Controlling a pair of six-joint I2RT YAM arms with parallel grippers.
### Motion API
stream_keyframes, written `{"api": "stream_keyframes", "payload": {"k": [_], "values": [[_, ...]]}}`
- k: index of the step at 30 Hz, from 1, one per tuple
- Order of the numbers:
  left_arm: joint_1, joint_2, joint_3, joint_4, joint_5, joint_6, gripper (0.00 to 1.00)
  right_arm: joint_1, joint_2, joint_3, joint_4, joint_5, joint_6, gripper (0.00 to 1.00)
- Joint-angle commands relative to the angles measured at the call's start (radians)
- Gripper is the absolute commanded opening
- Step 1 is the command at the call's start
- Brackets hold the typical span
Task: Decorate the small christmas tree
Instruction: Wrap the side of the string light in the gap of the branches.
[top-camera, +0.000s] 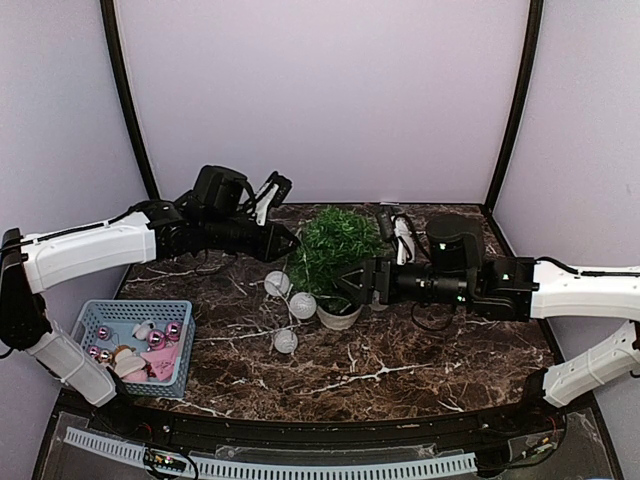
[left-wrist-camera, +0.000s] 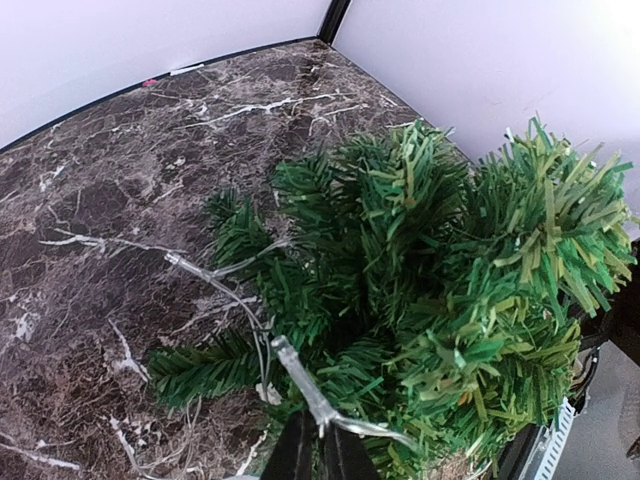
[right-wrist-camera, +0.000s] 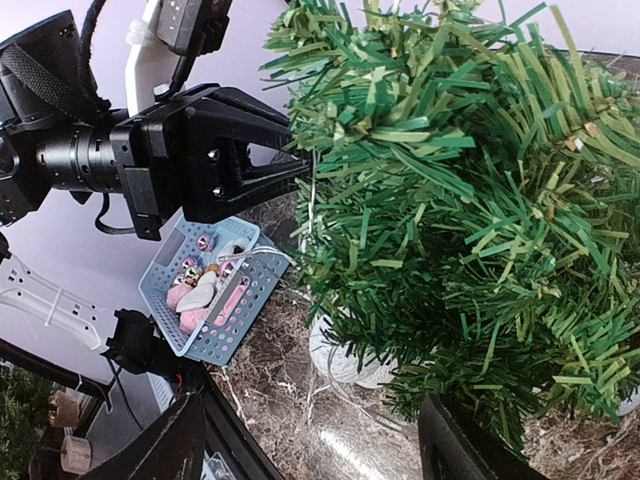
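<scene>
The tree (top-camera: 335, 245) stands in its white pot (top-camera: 338, 318) around the middle of the counter (top-camera: 430, 350), between the two arms. The left pincer (left-wrist-camera: 320, 452) is pressed together on a thin light string (left-wrist-camera: 215, 285), pinching the wire just past a clear bulb (left-wrist-camera: 300, 380) at the left fringe of the foliage. Held that way, the string can likely be fed in among the branches rather than draped outside them. From the grip the wire runs across the near branches and down. Three white ball lights (top-camera: 302, 305) lie on the counter just left of the pot, so most of the string seems not yet on the tree.

The right pincer (top-camera: 347, 280) comes in from the other side with its fingers spread wide, the lower branches between them just above the pot. This looks like a bracing stance, meant to keep the light tree from tipping or sliding while the string is pulled. Whether the fingers actually press the foliage cannot be told. The two pincers face each other across the tree, the left at its left fringe, the right low on its right side.

A blue basket (top-camera: 130, 306) of pink baubles (top-camera: 157, 338) sits well apart at the counter's front left corner, probably for later.
</scene>
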Motion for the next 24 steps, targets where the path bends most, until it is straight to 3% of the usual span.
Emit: {"api": "stream_keyframes", "payload": {"k": [1,6,12,18,24], "values": [[0.002,-0.005,-0.018,0.05,0.078,0.028,0.04,-0.001,0.005,0.03,0.052,-0.01,0.001,0.74],[0.002,-0.012,-0.017,0.024,0.022,0.022,0.11,-0.001,0.002,0.027,0.056,-0.009,0.001,0.74],[0.001,-0.092,-0.088,0.027,-0.063,0.0,0.31,-0.001,0.001,0.024,0.062,-0.011,0.001,0.74],[0.001,-0.163,-0.137,0.053,-0.076,-0.025,0.43,-0.001,-0.001,0.022,0.07,-0.01,0.006,0.74],[0.001,-0.204,-0.157,0.066,-0.074,-0.032,0.49,-0.001,-0.013,0.006,0.078,-0.011,0.015,0.74]]}}
